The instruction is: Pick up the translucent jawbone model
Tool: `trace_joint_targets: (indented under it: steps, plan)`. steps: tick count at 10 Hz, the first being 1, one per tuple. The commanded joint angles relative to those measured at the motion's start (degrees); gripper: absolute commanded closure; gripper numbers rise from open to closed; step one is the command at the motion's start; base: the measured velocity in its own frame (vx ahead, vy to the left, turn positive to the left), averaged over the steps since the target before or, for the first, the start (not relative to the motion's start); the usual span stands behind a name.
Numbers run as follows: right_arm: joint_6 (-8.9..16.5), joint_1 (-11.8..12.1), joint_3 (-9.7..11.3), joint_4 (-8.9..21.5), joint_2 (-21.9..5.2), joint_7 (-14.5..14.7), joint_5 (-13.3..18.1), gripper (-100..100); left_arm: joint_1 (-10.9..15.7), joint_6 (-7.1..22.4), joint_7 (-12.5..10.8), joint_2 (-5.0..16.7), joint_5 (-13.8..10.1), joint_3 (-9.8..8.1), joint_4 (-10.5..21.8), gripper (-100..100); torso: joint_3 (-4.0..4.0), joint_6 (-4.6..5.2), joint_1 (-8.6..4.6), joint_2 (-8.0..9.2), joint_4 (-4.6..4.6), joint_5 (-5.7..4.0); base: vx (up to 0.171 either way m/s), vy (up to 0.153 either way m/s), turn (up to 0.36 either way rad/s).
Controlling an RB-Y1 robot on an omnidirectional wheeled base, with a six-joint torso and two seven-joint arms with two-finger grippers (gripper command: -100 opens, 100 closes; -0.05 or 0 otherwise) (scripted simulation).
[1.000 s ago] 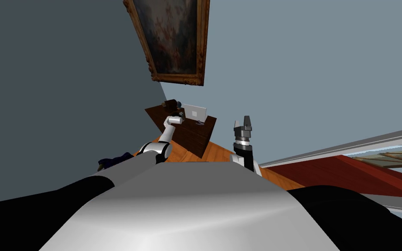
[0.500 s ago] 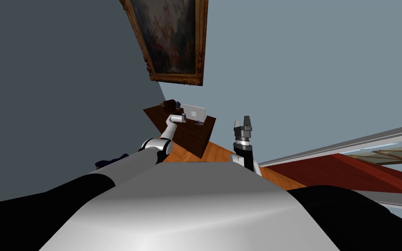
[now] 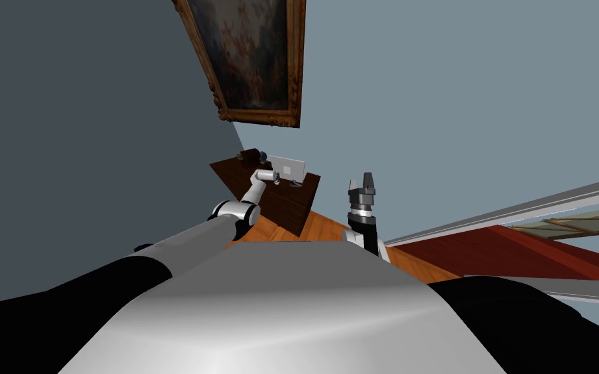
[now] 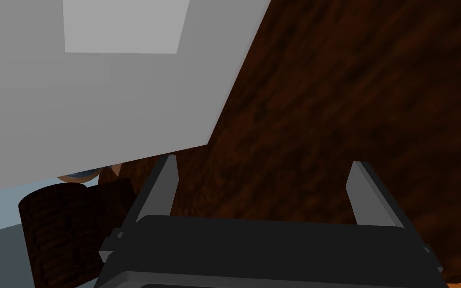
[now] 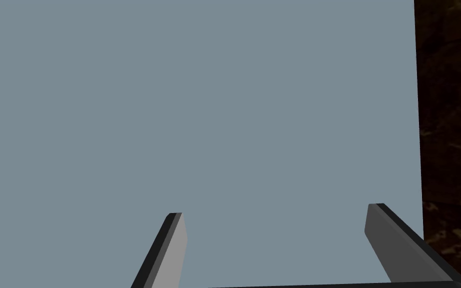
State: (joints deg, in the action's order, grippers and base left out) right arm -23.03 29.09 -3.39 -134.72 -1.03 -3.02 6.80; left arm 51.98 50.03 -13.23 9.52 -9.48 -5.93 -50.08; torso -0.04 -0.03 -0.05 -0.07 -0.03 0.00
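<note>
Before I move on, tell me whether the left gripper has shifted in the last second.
Yes. In the head view the left gripper has reached farther over the dark desk, closer to the white monitor, fingers open.

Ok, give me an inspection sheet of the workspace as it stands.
Surface: dark wooden desk in the corner.
Job's things: small bluish thing at the monitor's edge, maybe the jawbone model; mostly hidden.
Clutter: white monitor, dark wooden cylinder.
Grippers: left gripper open, empty, over the desk; right gripper open, upright, off the desk.
Cables: nothing seen.
Surroundings: framed painting, wooden floor.
</note>
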Motion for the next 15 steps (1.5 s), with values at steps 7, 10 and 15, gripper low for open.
trace_joint_targets:
  steps: [7,10,15]
  plan:
    - [0.0,0.0,0.0,0.0,0.0,0.0,0.0,0,8.4,10.8,-1.4,-0.7,-4.8,2.60,12.1,-100,-0.03,0.00,-0.02,-0.05,-0.01,-0.01,0.034,-0.008,-0.059]
    - [0.0,0.0,0.0,0.0,0.0,0.0,0.0,0,9.6,12.4,-1.6,-0.8,-5.6,3.11,14.7,-100,-0.04,0.00,-0.06,-0.06,-0.01,-0.01,0.034,-0.012,-0.043]
    - [0.0,0.0,0.0,0.0,0.0,0.0,0.0,0,13.6,17.7,-2.4,-0.9,-8.9,5.24,21.5,-100,-0.08,-0.01,-0.08,-0.13,-0.03,-0.02,0.054,-0.015,-0.072]
